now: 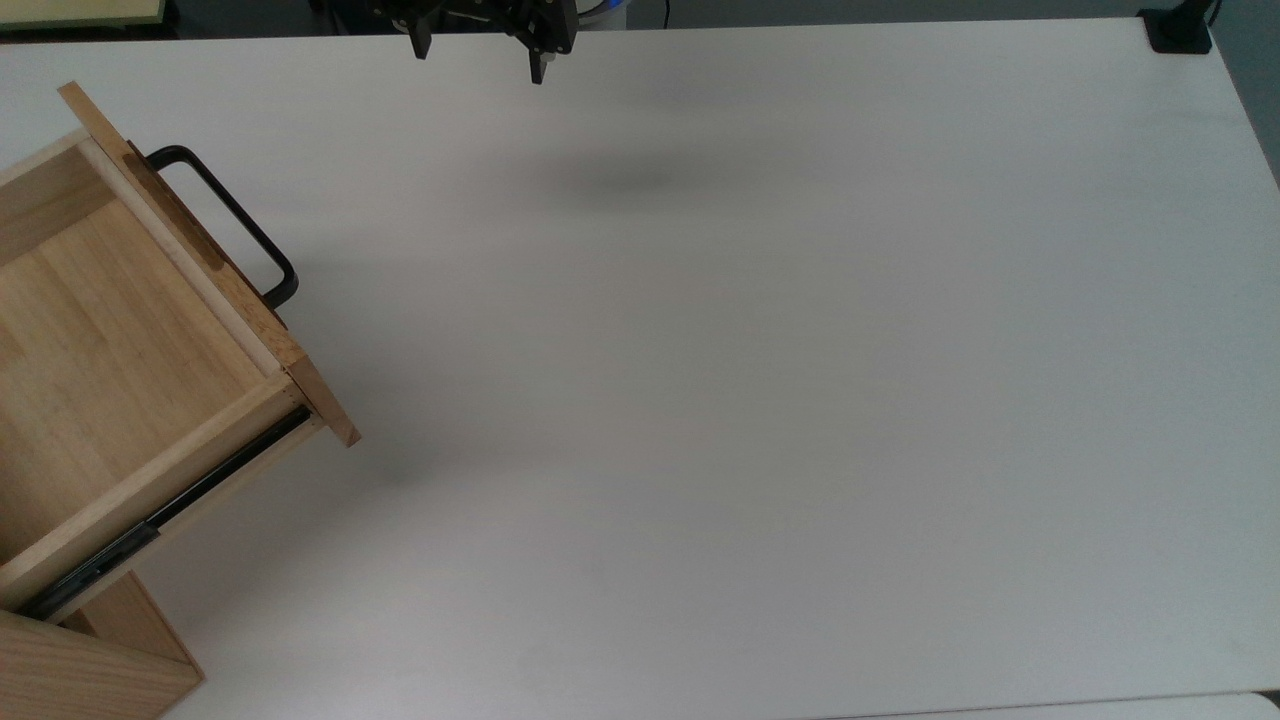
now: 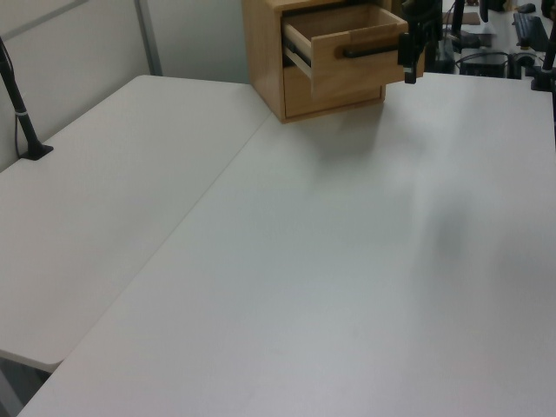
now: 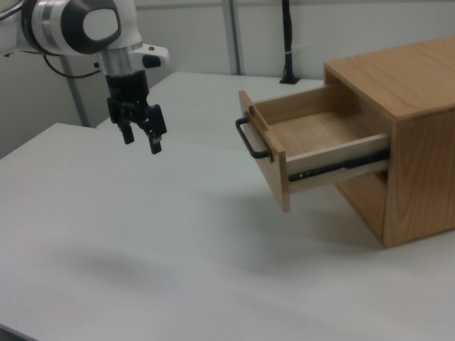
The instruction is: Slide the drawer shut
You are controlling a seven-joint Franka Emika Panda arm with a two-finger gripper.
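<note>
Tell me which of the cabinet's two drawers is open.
The upper drawer, the one with the black bar handle, is pulled far out, its black side rail exposed. The lower drawer sits flush in the cabinet.

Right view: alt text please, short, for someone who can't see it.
A pale-wood drawer stands pulled far out of its wooden cabinet, empty, its black bar handle facing the robot arm. The arm's hand hangs open above the white table, off to the right view's left of the handle and touching nothing.
</note>
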